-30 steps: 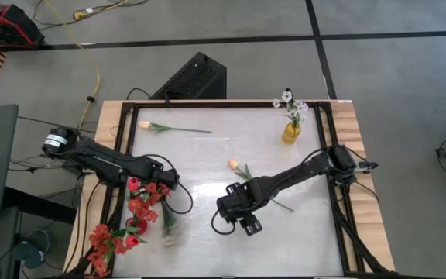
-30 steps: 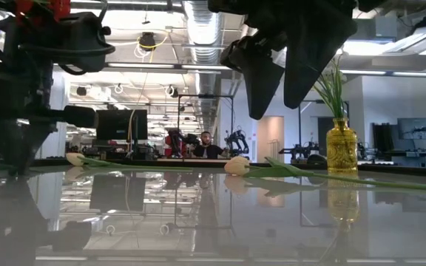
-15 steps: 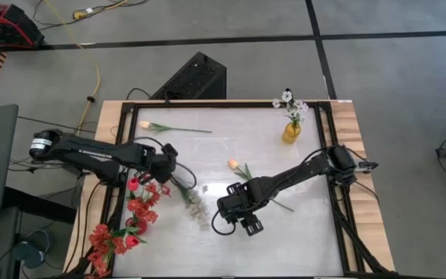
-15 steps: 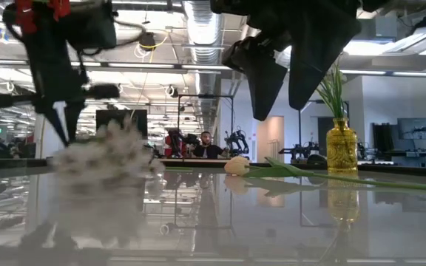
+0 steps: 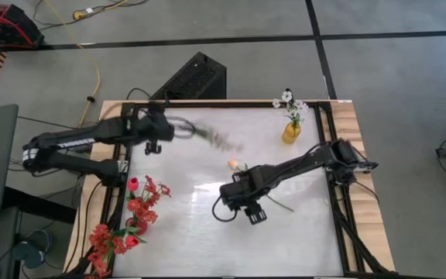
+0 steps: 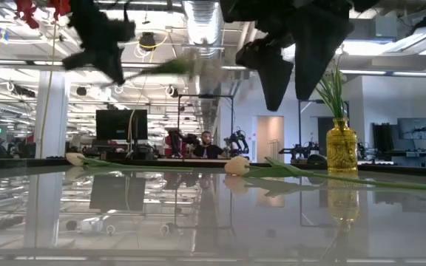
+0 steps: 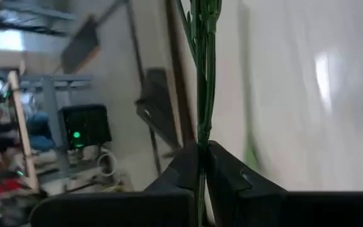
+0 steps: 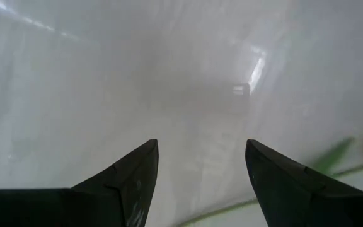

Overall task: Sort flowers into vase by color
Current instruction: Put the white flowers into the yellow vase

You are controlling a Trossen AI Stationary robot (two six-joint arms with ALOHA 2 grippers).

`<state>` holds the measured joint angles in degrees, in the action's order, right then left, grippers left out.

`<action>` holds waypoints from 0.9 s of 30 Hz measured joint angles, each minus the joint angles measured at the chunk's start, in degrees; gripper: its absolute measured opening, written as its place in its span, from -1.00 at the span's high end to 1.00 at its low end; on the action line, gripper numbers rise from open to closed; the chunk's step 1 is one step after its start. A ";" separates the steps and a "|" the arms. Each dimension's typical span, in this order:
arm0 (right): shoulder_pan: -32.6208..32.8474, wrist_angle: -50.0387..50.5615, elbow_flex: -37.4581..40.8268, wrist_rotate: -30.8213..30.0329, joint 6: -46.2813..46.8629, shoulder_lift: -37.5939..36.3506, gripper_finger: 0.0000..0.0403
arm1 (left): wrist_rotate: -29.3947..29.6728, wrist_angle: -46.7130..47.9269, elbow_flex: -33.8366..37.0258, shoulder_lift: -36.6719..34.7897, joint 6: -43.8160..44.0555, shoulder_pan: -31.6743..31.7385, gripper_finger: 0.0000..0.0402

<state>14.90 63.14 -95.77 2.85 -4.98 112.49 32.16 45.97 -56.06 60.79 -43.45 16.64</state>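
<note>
My left gripper is over the table's far-left part, shut on a spray of tiny white blossoms that shows blurred and points toward the table's right. My right gripper hangs open over the table's middle, just near of a peach tulip whose stem passes under that arm. A second peach tulip lies flat at the far left. The yellow vase stands at the far right with white flowers in it. Red flowers stand up above the table at the near-left corner. My left gripper pinches the spray's thin green stem between its two fingers, coming slanted down from the table's left. The stem runs straight on forward out of the fingers. The spray is lifted clear of the table and sticks out roughly level toward the right.
A black frame runs around the glossy table top. A black box and cables lie on the floor beyond the far edge. More red blossoms hang over the near-left edge. Bare table lies near of the right gripper.
My left gripper has risen and moved from beside the red flowers toward the table's far edge, staying shut on the stem. The white spray, whose blossoms hung down to the table half a second ago, has swung up clear and now points toward the right.
</note>
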 joint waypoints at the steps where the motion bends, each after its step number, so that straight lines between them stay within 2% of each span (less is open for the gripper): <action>1: -0.55 -0.46 0.59 0.00 -0.18 -0.93 -0.31 | -1.36 -0.27 -1.78 -0.65 1.35 0.77 1.00; 6: -4.42 -7.21 2.92 -2.87 -3.23 -6.32 -0.31 | -11.30 -1.61 -9.84 -3.94 5.75 4.33 1.00; 10: -7.93 -22.56 7.60 -3.15 -8.96 -11.36 -0.31 | -20.77 -5.99 -12.90 -7.43 9.98 6.48 1.00; 14: -11.37 -41.66 13.38 -3.13 -15.84 -15.20 -0.31 | -30.40 -11.01 -12.57 -11.06 12.85 7.57 1.00; 21: -16.92 -78.00 17.82 -2.78 -23.25 -17.35 -0.31 | -39.53 -12.87 -11.97 -13.18 16.01 7.63 1.00; 24: -18.26 -90.14 17.82 2.62 -23.82 -16.31 -0.31 | -43.71 -13.67 -11.97 -11.92 17.71 7.50 1.00; 27: -19.07 -96.93 17.82 5.02 -23.60 -14.85 -0.31 | -45.02 -13.89 -11.96 -9.53 17.93 6.69 1.00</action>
<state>-4.17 -33.80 -77.95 7.87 -28.58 97.64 -12.86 32.07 -68.03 51.26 -25.53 23.33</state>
